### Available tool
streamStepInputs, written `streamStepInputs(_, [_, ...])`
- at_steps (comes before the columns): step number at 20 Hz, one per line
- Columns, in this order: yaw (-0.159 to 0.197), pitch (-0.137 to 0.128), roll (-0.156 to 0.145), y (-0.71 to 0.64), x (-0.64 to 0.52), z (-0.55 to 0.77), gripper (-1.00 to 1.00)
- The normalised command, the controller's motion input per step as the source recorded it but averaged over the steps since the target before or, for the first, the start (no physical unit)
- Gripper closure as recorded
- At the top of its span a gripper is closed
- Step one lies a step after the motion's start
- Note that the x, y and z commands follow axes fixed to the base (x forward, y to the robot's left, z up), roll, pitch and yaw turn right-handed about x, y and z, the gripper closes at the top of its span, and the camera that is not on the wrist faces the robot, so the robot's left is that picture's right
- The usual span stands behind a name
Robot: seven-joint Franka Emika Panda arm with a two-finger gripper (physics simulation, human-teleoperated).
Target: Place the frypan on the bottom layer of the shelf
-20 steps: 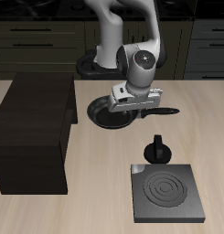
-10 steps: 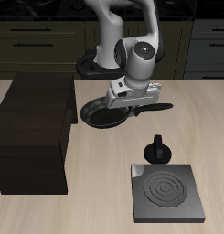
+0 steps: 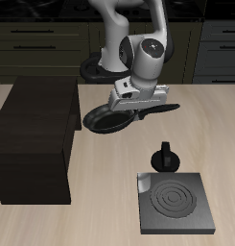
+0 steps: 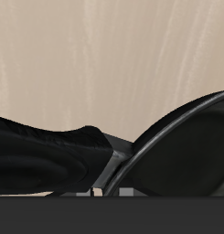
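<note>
The frypan (image 3: 107,119) is a round black pan held up off the table, tilted, its long handle (image 3: 159,108) pointing away from the shelf. My gripper (image 3: 136,104) is shut on the frypan where the handle meets the rim. The shelf (image 3: 35,137) is a large dark wooden box beside the pan, its open side facing the pan. In the wrist view the pan rim (image 4: 168,137) and handle (image 4: 49,155) fill the frame close up above the bare table; my fingers are partly visible there.
A square dark-grey stove plate (image 3: 175,202) with concentric rings sits near the table's front edge. A small black knob (image 3: 166,157) stands just behind it. Kitchen cabinets (image 3: 42,43) line the back.
The gripper has carried the frypan upward and toward the shelf, and the pan has tilted more.
</note>
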Motion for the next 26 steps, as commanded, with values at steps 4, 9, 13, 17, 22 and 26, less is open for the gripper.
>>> streamStepInputs(4, [0.009,-0.032,-0.016,-0.02,0.1,0.19,1.0])
streamStepInputs(9, [0.0,-0.024,0.0,-0.01,0.07,0.22,1.0])
streamStepInputs(13, [-0.015,-0.038,0.011,0.04,-0.01,0.27,1.0])
streamStepInputs(17, [0.008,-0.022,0.003,0.02,0.05,0.2,1.0])
streamStepInputs(22, [0.019,-0.001,0.01,0.02,0.1,0.05,1.0])
streamStepInputs(26, [0.021,-0.007,-0.043,-0.05,0.4,-0.03,1.0])
